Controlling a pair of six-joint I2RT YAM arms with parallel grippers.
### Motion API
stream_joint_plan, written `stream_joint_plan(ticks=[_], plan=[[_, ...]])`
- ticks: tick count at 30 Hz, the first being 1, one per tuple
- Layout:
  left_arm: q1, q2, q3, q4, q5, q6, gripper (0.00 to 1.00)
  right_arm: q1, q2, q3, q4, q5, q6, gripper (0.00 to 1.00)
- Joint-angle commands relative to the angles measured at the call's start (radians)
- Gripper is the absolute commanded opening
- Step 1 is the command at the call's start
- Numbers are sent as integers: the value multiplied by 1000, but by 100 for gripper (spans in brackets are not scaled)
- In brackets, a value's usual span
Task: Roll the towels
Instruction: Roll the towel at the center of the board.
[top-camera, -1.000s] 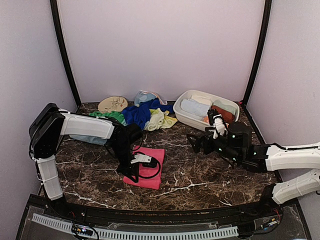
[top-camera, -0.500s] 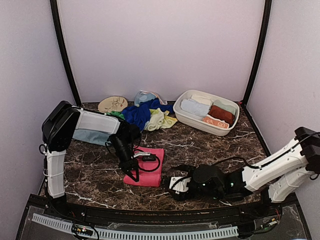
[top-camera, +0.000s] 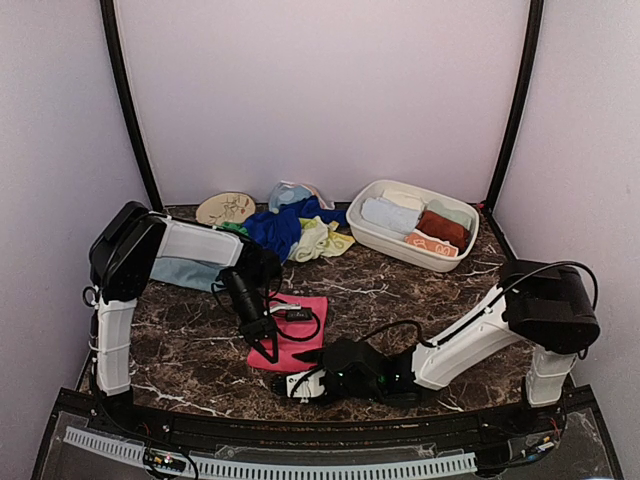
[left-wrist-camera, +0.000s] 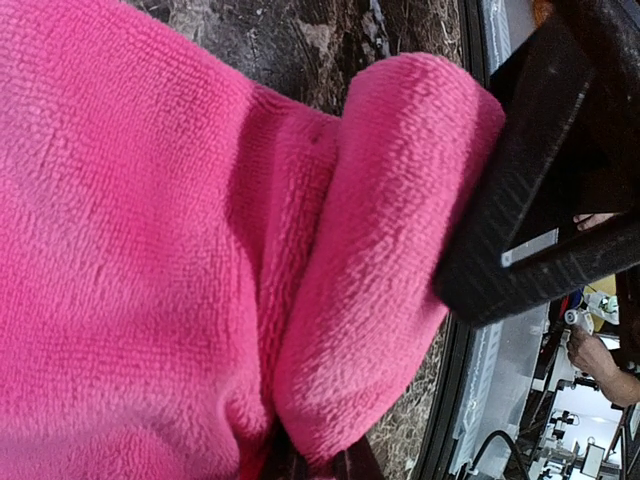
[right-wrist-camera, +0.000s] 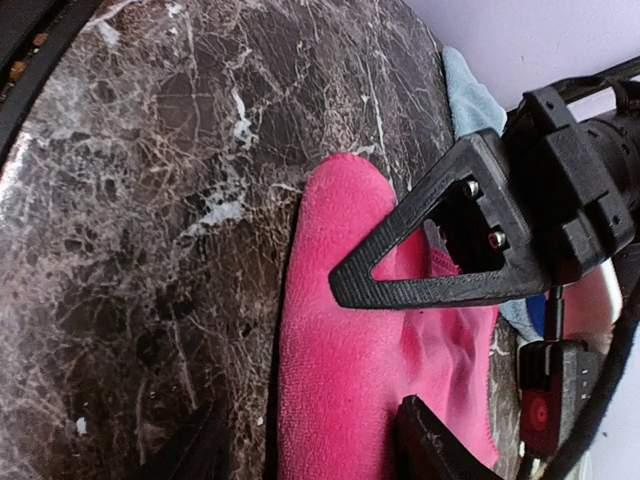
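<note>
Left wrist view shows the left gripper (top-camera: 270, 350) clenched on a turned-over fold of the pink towel (left-wrist-camera: 150, 250), which lies by the near edge of the counter (top-camera: 420, 300), left of centre. The right gripper (top-camera: 299, 385), jaws spread, sits low just beside the towel's near corner. Best: take that corner too, then roll both ends evenly, tight, toward the far edge.
</note>
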Motion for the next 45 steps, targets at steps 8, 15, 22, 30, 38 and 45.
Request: stream_joint_plan(ticks=[8,15,22,30,38,45], plan=[[22,13,-61,77,-82,20,31,-83,90,67,-15,-87,154,37],[122,-185,-220,243,-28,9,50,-134,98,117,-164,-207,314,23],[227,-446,-407,426,-43,-5,64,-208,117,192,-319,-377,475,12],[247,-611,-492,388,-63,104,63,-302,176,324,-468,-649,629,5],[157,-693,-506,424,-180,154,61,-394,295,452,-562,-926,798,1],[27,-582,-447,491,-283,191,63,-435,318,441,-538,-998,897,0]])
